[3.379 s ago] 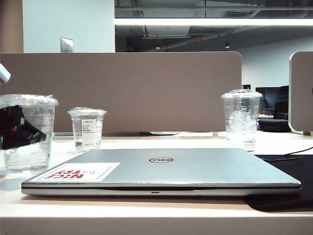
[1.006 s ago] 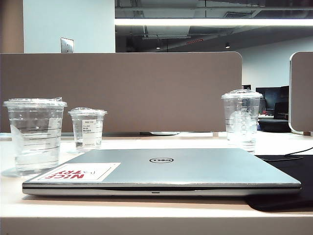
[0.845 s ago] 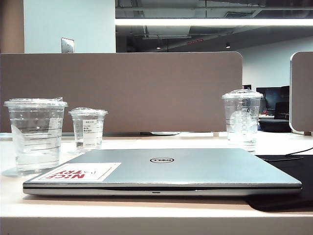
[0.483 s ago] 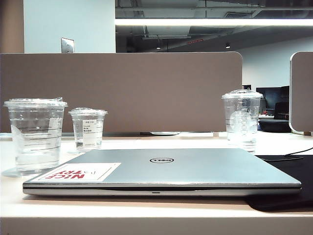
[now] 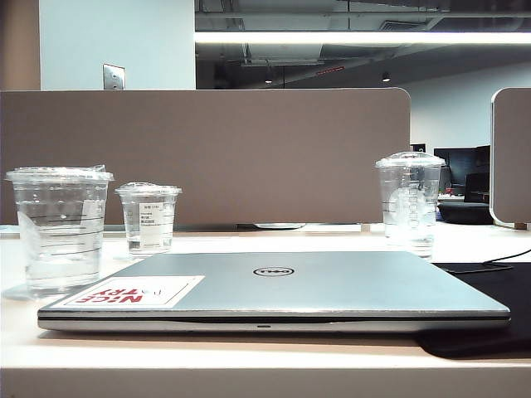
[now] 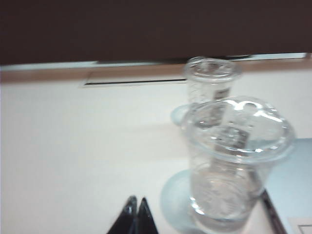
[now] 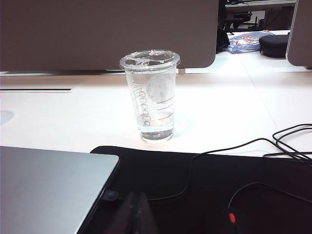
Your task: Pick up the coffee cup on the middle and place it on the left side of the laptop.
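The exterior view shows neither arm; only the wrist views bring the grippers in. The left gripper appears as two dark fingertips close together — a narrow gap left between them — hanging above bare white table beside the coffee cup and apart from it. The right gripper is a blurred dark wedge with its tips together, closed and empty, above a black mat next to the laptop's corner.

In the exterior view the coffee cup stands upright on the table at the laptop's left side, close by the corner that bears the white-and-red sticker. The left wrist view adds what that angle hides: the cup's flat clear lid from above and the small labelled cup standing just behind it, partly screened by it. From the exterior that small labelled cup sits farther back, well clear of the laptop.

The right wrist view gives the dome-lidded cup in full with its white logo, standing on the white table beyond the mat — the exterior view shows the same dome-lidded cup behind the laptop's right end. Black cables loop over the mat, seen best from that wrist. A brown partition closes off the back of the desk.
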Robot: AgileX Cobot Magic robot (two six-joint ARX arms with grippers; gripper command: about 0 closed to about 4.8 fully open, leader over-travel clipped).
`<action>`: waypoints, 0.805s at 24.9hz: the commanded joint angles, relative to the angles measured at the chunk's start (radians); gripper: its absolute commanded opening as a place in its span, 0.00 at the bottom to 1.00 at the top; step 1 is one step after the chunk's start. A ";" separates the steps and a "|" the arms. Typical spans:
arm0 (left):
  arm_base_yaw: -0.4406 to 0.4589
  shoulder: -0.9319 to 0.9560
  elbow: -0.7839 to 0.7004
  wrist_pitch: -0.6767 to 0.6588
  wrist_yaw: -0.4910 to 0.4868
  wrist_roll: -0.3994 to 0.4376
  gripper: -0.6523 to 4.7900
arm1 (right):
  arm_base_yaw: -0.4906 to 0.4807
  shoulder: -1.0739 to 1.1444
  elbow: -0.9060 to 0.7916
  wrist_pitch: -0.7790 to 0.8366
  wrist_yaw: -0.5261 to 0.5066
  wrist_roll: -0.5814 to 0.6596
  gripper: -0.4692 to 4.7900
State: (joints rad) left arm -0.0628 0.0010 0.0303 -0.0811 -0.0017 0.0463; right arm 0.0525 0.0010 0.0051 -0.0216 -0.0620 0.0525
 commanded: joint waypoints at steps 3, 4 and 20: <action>0.003 0.000 -0.023 0.066 0.040 0.015 0.11 | 0.000 -0.002 -0.004 0.016 -0.001 0.000 0.08; 0.003 0.000 -0.023 0.068 0.040 0.023 0.11 | 0.000 -0.002 -0.004 0.015 -0.001 0.000 0.08; 0.002 0.000 -0.023 0.098 0.040 0.024 0.11 | -0.001 -0.002 -0.004 0.015 -0.001 0.000 0.08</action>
State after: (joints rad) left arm -0.0624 0.0010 0.0040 0.0017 0.0380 0.0677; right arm 0.0525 0.0010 0.0051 -0.0216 -0.0620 0.0528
